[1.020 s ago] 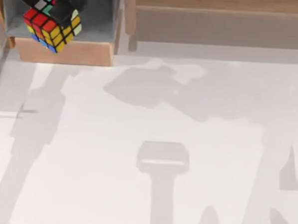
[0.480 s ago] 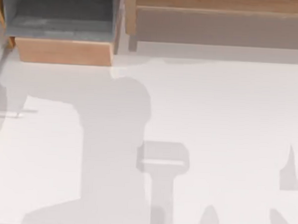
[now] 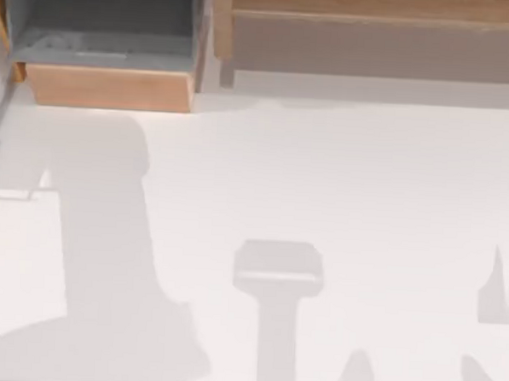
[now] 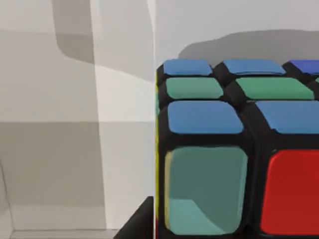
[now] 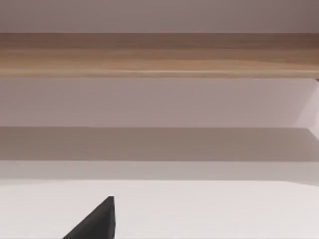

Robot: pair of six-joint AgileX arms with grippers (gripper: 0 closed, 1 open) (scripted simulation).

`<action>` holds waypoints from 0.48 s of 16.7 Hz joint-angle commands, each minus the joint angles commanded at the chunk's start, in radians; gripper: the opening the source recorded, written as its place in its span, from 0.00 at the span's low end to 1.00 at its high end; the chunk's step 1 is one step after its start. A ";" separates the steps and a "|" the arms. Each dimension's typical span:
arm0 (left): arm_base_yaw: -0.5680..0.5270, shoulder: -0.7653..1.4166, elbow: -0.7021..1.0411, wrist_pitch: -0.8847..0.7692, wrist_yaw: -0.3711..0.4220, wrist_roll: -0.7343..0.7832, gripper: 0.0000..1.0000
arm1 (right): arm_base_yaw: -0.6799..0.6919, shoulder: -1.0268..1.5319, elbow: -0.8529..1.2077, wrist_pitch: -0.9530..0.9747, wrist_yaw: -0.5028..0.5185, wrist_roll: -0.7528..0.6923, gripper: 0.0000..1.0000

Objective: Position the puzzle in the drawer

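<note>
The puzzle (image 4: 234, 149) sits very close in the left wrist view, showing blue, green, teal and red stickers on a black body. A black part of my left gripper (image 4: 137, 224) lies against its lower edge, and the gripper appears shut on it. The drawer (image 3: 110, 87) stands open at the top view's far left, with a tan front panel and a bare grey floor inside. A black part of my right gripper (image 5: 97, 221) shows at the edge of the right wrist view, facing the shelf.
A long wooden shelf (image 3: 373, 43) with a grey-brown front runs along the far edge, right of the drawer, and also shows as the shelf (image 5: 159, 55) in the right wrist view. Arm shadows lie on the white table (image 3: 340, 178).
One second ago my left gripper held the puzzle over the drawer in the top view. Both have since left that view, and the arm's shadow has slid to the table's left.
</note>
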 joint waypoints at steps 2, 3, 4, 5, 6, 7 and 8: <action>0.000 0.000 0.000 0.000 0.000 0.000 0.00 | 0.000 0.000 0.000 0.000 0.000 0.000 1.00; 0.000 0.000 0.000 0.000 0.000 0.000 0.00 | 0.000 0.000 0.000 0.000 0.000 0.000 1.00; 0.000 0.000 0.000 0.000 0.000 0.000 0.08 | 0.000 0.000 0.000 0.000 0.000 0.000 1.00; 0.000 0.000 0.000 0.000 0.000 0.000 0.15 | 0.000 0.000 0.000 0.000 0.000 0.000 1.00; 0.000 0.000 0.000 0.000 0.000 0.000 0.23 | 0.000 0.000 0.000 0.000 0.000 0.000 1.00; 0.000 0.000 0.000 0.000 0.000 0.000 0.30 | 0.000 0.000 0.000 0.000 0.000 0.000 1.00; 0.000 0.000 0.000 0.000 0.000 0.000 0.38 | 0.000 0.000 0.000 0.000 0.000 0.000 1.00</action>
